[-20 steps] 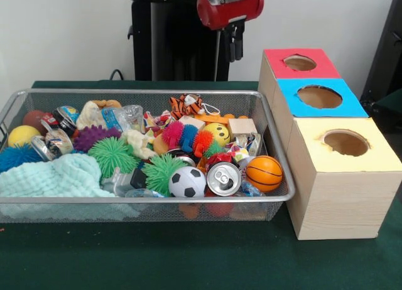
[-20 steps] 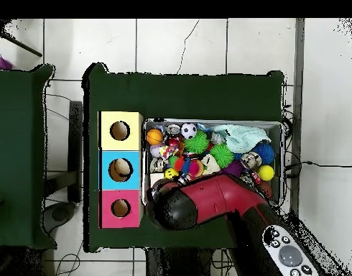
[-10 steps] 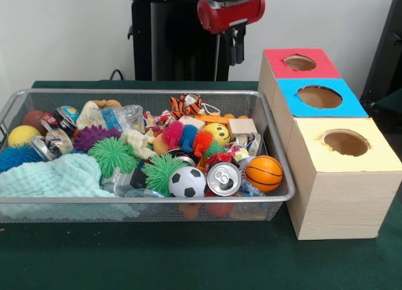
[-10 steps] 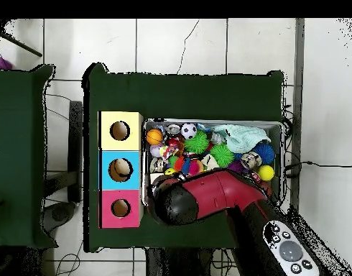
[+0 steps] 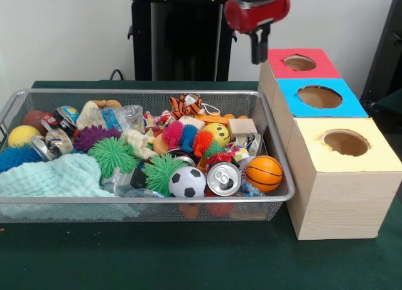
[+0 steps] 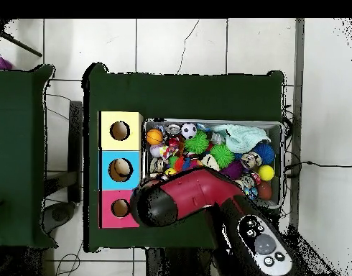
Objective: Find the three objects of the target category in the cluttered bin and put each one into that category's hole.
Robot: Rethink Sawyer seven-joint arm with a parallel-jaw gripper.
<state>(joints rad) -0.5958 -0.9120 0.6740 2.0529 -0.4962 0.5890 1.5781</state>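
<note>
The silver wire-mesh bin (image 5: 144,200) is full of toys and also shows in the overhead view (image 6: 279,126). A see-through bottle with a blue label (image 5: 122,117) lies at its far left. Another crumpled clear bottle (image 5: 118,181) lies by the near rim, beside the green spiky balls. My gripper (image 5: 258,56) hangs under the red wrist (image 5: 257,10), high behind the bin's far right corner, next to the red-topped box (image 5: 300,64). It looks shut and empty. In the overhead view the arm (image 6: 186,198) hides it.
Three wooden boxes stand right of the bin: red-topped, blue-topped (image 5: 320,96) and yellow-topped (image 5: 345,142), each with a round hole. The bin also holds a drink can (image 5: 223,177), soccer ball (image 5: 187,182), basketball (image 5: 264,172) and mint cloth (image 5: 53,177).
The arm has swung from behind the bin's far edge toward the red-topped box. The gripper stays empty. Nothing in the bin has moved.
</note>
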